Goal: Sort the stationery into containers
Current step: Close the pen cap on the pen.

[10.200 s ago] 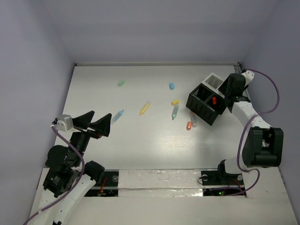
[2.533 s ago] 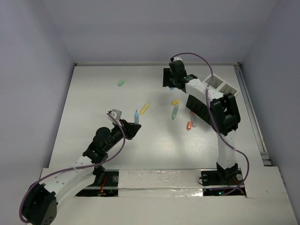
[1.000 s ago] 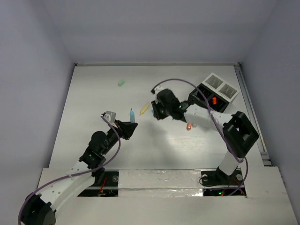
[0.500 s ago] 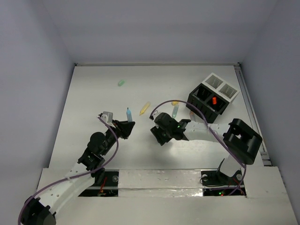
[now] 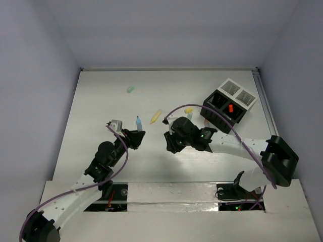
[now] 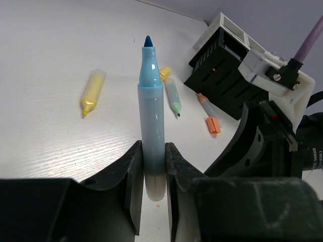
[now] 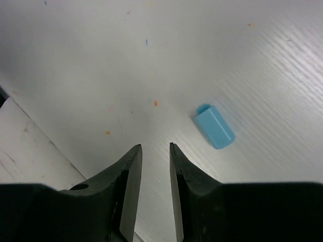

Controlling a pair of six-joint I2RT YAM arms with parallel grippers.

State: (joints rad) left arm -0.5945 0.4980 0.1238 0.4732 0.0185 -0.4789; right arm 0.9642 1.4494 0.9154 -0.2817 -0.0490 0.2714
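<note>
My left gripper (image 5: 134, 137) is shut on a light blue marker pen (image 6: 152, 101), uncapped and held tip up (image 5: 139, 122). My right gripper (image 7: 155, 147) hangs low over the table at the middle (image 5: 171, 143), jaws a narrow gap apart with nothing between them. A small blue cap-like block (image 7: 214, 126) lies on the table just right of its fingertips. The black box (image 5: 221, 112) and its white tray (image 5: 237, 92) stand at the back right. A yellow marker (image 5: 156, 116), a yellow block (image 5: 188, 110) and a mint green block (image 5: 130, 89) lie loose.
In the left wrist view a mint marker (image 6: 174, 98) and an orange marker (image 6: 208, 115) lie before the black box (image 6: 222, 75), with the right arm's wrist (image 6: 272, 141) close on the right. An orange item (image 5: 230, 107) sits inside the box. The table's near edge (image 7: 30, 146) is close.
My right gripper has swung from beside the yellow marker toward the near middle of the table, and the blue block now lies free beside it. The left gripper barely moved.
</note>
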